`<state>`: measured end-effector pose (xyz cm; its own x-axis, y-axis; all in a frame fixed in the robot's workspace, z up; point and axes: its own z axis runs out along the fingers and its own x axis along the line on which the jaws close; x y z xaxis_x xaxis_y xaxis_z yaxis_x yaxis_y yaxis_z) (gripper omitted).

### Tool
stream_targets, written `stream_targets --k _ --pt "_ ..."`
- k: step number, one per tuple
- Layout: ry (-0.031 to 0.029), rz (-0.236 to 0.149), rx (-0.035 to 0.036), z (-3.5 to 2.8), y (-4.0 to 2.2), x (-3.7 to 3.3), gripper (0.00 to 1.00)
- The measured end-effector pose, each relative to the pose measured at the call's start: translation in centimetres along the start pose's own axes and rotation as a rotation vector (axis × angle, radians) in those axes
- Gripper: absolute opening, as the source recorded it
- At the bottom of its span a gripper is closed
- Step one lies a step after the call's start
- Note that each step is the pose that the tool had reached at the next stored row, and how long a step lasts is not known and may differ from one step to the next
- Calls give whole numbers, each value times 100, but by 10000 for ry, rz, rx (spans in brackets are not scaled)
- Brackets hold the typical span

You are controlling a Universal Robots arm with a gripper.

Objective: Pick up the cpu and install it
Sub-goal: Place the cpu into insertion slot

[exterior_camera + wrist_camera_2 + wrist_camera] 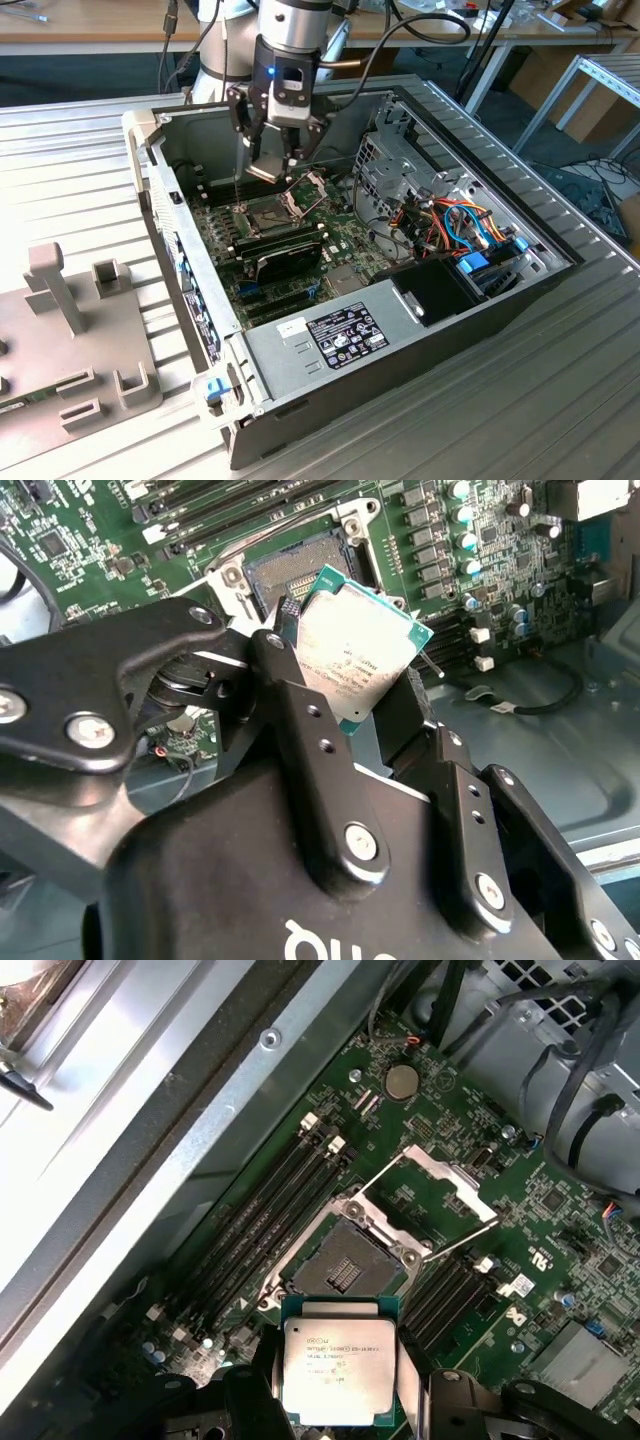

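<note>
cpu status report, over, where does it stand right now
Report: gripper shut on the cpu. It hangs over the motherboard near the socket, not seated. Hinged socket frame open, nothing seen blocking the socket.

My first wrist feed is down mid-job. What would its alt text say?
The gripper grips the cpu by two opposite edges, its silver top facing the camera, over the green motherboard. Close by on the board, the socket sits bare with its hinged frame swung open, and the memory slots run alongside.
</note>
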<state>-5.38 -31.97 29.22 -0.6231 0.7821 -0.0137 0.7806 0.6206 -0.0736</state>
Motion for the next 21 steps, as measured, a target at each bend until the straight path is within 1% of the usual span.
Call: stream_targets --k 6,15,21 --pt "81 1104 15 5 1 0 55" --pt "192 2596 36 13 1 0 55" --pt "274 3716 51 19 2 0 55"
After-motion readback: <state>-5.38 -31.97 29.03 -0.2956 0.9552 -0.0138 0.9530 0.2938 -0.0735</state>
